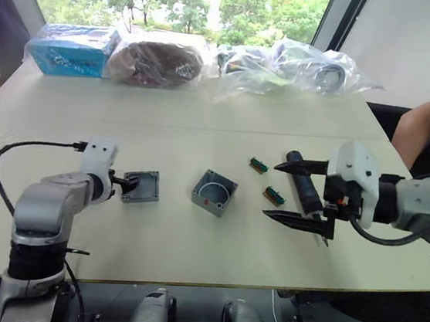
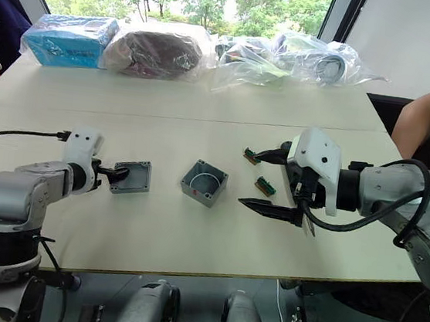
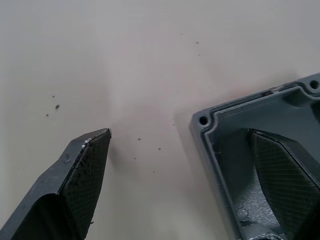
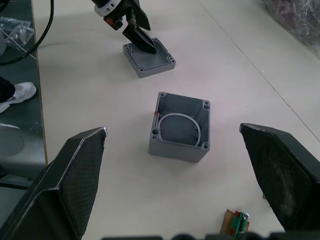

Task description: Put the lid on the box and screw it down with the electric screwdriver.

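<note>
While the right tool (image 1: 298,194) spreads, it half-hides the electric screwdriver (image 1: 303,188).

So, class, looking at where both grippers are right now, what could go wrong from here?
The left gripper straddles one edge of the lid, one finger inside the rim; such a shallow edge grip could let the lid tilt or slip when lifted. The open right gripper is still well above the table, clear of the electric screwdriver, which could roll away if the fingers bump it. The small green blocks beside it could get knocked.
</note>
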You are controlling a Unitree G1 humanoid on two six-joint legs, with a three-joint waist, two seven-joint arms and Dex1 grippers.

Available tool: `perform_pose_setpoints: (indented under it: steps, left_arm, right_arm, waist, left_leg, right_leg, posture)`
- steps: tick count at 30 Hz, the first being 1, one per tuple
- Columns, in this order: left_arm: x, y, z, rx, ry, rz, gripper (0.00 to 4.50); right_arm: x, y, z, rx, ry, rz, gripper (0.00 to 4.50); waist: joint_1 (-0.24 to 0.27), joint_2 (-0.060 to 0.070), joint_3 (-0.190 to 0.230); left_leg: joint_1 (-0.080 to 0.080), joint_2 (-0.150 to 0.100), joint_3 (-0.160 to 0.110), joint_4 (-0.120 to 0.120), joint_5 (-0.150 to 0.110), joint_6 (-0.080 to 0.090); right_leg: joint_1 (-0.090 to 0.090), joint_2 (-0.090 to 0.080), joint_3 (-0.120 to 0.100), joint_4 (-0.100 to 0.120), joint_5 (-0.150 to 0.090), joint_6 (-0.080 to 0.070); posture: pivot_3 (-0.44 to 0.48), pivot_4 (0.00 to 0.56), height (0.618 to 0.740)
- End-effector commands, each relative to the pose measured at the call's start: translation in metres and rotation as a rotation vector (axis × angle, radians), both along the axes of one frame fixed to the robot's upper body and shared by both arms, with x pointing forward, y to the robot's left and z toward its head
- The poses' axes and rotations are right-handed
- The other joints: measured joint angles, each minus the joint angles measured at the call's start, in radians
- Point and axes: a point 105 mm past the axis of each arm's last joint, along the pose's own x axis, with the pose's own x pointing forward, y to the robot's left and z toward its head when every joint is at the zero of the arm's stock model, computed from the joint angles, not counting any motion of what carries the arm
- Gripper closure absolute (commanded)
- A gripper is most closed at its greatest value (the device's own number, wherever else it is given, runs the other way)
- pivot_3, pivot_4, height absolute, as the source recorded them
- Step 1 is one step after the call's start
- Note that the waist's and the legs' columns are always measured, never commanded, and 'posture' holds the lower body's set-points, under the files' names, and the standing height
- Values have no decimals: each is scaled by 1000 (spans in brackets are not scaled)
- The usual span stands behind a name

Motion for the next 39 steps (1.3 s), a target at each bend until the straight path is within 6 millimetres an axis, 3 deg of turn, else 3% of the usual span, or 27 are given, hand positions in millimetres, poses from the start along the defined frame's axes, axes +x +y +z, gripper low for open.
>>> perform_pose_setpoints:
  steps: [1,3,12,13,16,21,25,33,39]
  left_arm:
    - [-7,8,-8,-26,39,60,308]
    - [-10,8,-13,-50,67,81,850]
    - [-12,4,-13,-96,87,110,4337]
    - [-11,2,-12,-106,81,104,4486]
    - [1,-12,4,-143,-13,53,4486]
    - [31,-58,68,-298,-346,-138,4486]
    - [36,-98,108,-355,-554,-342,4486]
    - [26,-149,110,-379,-662,-611,4486]
    - [25,-159,108,-366,-682,-649,4486]
  right_arm:
    - [-1,-1,9,0,-48,0,0]
    - [-1,-2,9,0,-50,-7,0]
    - [0,-5,8,0,-50,-34,0]
    - [1,-6,8,1,-47,-44,0]
    - [3,-6,10,38,-18,-80,0]
    - [15,-8,3,134,96,-209,0]
    - [24,0,-3,289,239,-288,0]
    - [43,39,-5,562,400,-388,0]
    - [45,53,-7,645,467,-425,0]
  waist:
    - [0,0,0]
    - [0,0,0]
    - [-3,1,-1]
    - [-2,1,-1]
    - [-1,1,-1]
    - [6,-2,-1]
    - [1,-3,-1]
    - [-6,-3,-1]
    - [-3,-3,-1]
  left_leg:
    - [0,0,0,0,0,0]
    - [0,0,0,0,0,0]
    - [3,0,1,-1,0,0]
    - [4,0,1,-1,0,0]
    - [4,0,1,-1,0,0]
    - [1,-1,0,0,0,-1]
    - [-1,-3,1,1,0,-1]
    - [0,-2,2,-1,0,0]
    - [0,-2,2,-1,0,0]
  right_leg:
    - [0,0,0,0,0,0]
    - [0,0,0,0,0,0]
    - [2,0,0,0,0,0]
    - [2,0,0,0,0,0]
    - [3,0,0,0,0,-1]
    - [2,-2,0,-1,-1,-4]
    - [2,-4,1,-2,0,-4]
    - [-1,-2,3,0,1,-1]
    - [-1,-2,3,0,2,-1]
  posture:
    - [0,150,740]
    - [0,150,740]
    - [0,150,740]
    - [0,150,740]
    - [0,150,740]
    - [0,150,740]
    - [0,150,740]
    - [0,150,740]
    - [0,150,740]
